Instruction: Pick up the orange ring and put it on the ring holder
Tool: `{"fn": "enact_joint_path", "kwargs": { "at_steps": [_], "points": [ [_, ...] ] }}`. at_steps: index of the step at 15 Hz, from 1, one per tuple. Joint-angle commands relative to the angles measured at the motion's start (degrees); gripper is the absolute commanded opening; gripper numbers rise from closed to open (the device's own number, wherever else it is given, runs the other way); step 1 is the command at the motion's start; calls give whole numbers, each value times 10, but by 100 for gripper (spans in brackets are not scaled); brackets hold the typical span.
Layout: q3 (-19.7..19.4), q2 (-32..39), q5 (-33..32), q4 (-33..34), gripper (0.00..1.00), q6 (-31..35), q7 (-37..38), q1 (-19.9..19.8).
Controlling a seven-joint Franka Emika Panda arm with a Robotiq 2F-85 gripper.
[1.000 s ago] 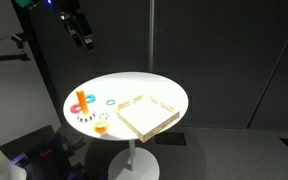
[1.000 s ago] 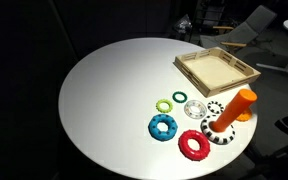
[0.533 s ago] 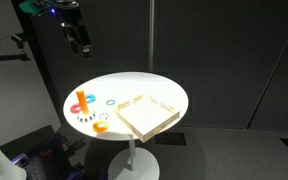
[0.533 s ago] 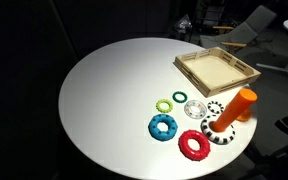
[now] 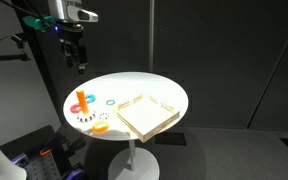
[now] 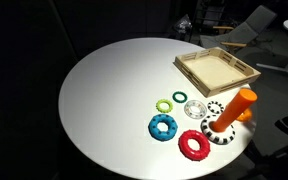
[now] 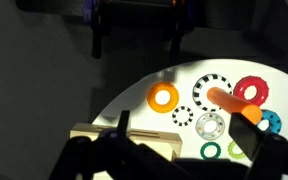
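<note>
The orange ring [image 5: 101, 126] lies flat near the table's front edge, and in the wrist view [image 7: 164, 97] it is just left of the peg's base. The ring holder, an orange peg [image 5: 80, 99] on a black-and-white round base, stands at the table's side; it also shows in an exterior view [image 6: 235, 107] and in the wrist view [image 7: 229, 105]. My gripper [image 5: 78, 62] hangs high above that side of the table, well clear of everything. In the wrist view its fingers [image 7: 184, 130] are spread wide and empty.
A shallow wooden tray [image 6: 217, 70] sits beside the rings on the round white table [image 6: 114, 100]. A red ring [image 6: 195, 145], a blue ring [image 6: 164, 126], a green ring [image 6: 164, 104] and a clear ring [image 6: 194, 108] lie around the peg.
My gripper has come down a little and shifted slightly sideways above the table's edge. The rings, peg and tray have not moved.
</note>
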Motion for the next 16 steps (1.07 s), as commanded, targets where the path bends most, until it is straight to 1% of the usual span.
{"fn": "enact_joint_path", "kwargs": {
  "at_steps": [1,6,10,11,16],
  "points": [
    [0,-8,-10,-37,100,24,-19,2],
    [8,-20,-27,-103,100,102,-17,1],
    [9,-7,-42,-137,100,168,-10,-2],
    [8,12,-43,-122,100,176,-8,-3],
    [8,50,-49,-126,100,241,-2,-11]
  ]
}}
